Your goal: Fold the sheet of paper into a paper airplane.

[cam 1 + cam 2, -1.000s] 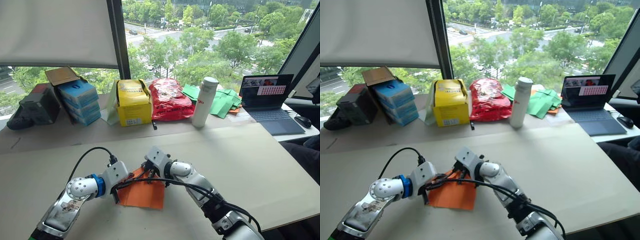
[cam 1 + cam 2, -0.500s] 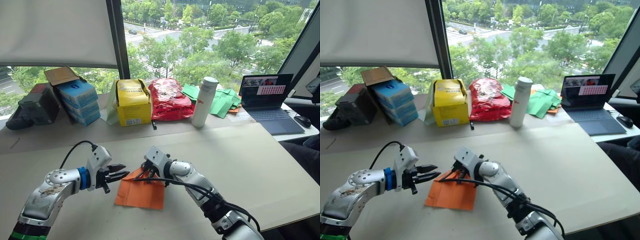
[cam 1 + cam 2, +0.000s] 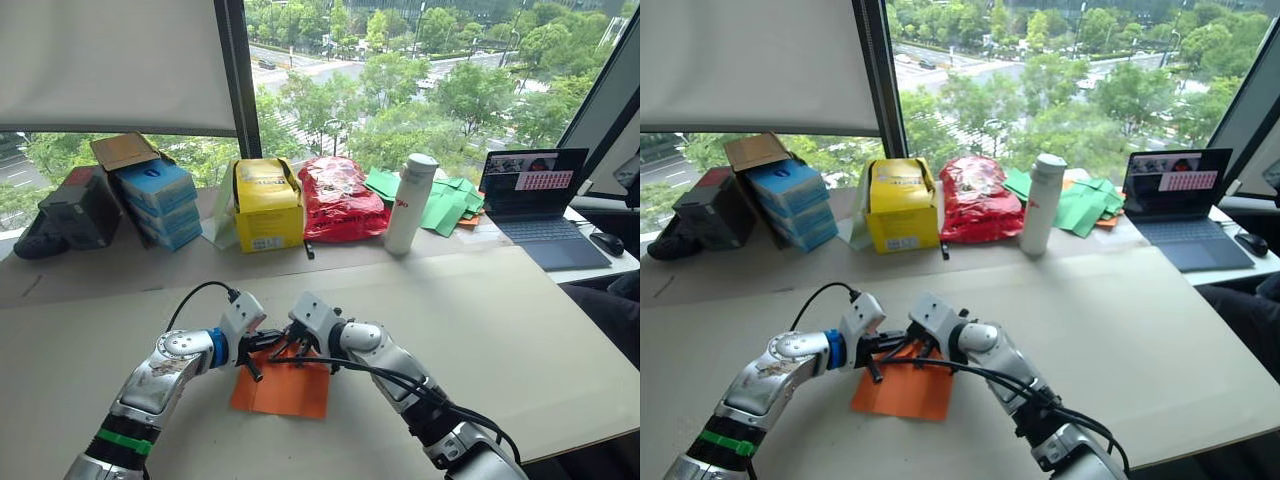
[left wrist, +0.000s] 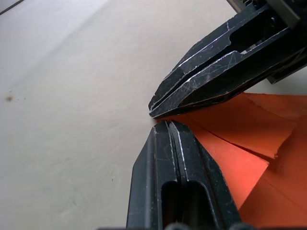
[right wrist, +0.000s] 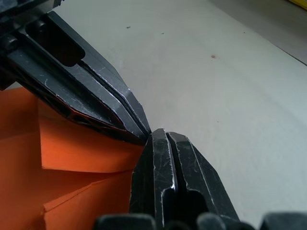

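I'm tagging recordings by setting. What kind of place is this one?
Likely an upper-floor office or lab: a large window overlooks trees and a road, an open laptop sits at the far right, and boxes line the ledge behind the plain work table.

We see the sheet of paper (image 3: 902, 391) flat on the table (image 3: 1140, 330); both the left gripper (image 3: 902, 344) and right gripper (image 3: 908, 350) meet at its far corner.

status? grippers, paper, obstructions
Left gripper and right gripper shut, tips meeting at the far corner of the orange sheet of paper. Sheet partly folded, flat on table. No obstruction nearby.
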### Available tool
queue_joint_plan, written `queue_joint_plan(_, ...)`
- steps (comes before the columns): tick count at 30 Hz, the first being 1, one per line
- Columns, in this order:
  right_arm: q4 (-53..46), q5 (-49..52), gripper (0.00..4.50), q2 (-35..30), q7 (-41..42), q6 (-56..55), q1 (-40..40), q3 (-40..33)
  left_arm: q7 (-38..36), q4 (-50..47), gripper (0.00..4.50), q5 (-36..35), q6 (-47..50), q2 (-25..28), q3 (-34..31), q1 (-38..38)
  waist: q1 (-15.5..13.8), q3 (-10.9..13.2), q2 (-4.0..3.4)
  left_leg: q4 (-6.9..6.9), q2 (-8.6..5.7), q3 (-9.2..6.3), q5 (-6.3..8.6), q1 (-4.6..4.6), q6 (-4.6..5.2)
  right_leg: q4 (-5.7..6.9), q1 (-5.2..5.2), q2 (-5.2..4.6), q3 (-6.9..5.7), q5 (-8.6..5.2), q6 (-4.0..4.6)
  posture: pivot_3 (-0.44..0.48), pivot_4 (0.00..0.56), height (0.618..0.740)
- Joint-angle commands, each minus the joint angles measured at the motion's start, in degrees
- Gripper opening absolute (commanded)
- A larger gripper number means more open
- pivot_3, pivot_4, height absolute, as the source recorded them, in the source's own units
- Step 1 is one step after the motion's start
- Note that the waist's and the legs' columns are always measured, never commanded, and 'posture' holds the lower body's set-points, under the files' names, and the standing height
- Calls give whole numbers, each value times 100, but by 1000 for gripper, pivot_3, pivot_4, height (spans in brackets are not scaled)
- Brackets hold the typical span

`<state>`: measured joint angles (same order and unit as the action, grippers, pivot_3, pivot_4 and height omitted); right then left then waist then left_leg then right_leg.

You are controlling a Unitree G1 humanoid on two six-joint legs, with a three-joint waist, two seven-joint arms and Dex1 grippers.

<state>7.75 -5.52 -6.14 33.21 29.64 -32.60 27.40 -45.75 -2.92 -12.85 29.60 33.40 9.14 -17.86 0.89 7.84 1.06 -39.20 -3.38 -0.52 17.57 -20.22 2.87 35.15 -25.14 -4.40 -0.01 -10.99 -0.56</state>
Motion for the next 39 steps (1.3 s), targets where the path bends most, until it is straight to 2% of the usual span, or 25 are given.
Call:
queue_joint_plan(1,-27,-36,0,-40,74,227,153,86,65,247,42,386,-87,86,239,82,-5,-1,0,0,0,-1,0,0,0,1,0,0,1,0,0,0,150,740)
queue_joint_plan(8,-56,-39,0,-37,88,260,168,105,-35,190,42,388,-101,221,171,505,23,-6,-1,0,2,-2,0,3,0,4,0,1,18,0,0,0,150,740)
queue_joint_plan(20,22,-30,0,1,148,200,126,171,-123,-658,42,127,124,815,-438,1765,148,-18,-16,14,7,0,13,20,23,5,4,2,25,-1,1,0,150,740)
queue_joint_plan(28,72,-43,0,26,193,139,100,199,-106,-976,42,5,158,1090,-775,2321,172,-24,-30,33,13,12,18,54,31,6,18,1,24,-5,8,0,150,740)
queue_joint_plan(39,33,-50,0,30,206,55,60,169,-69,-1113,42,-138,155,1105,-1040,2201,165,-26,-34,41,15,15,18,64,30,5,20,1,23,-8,13,0,150,740)
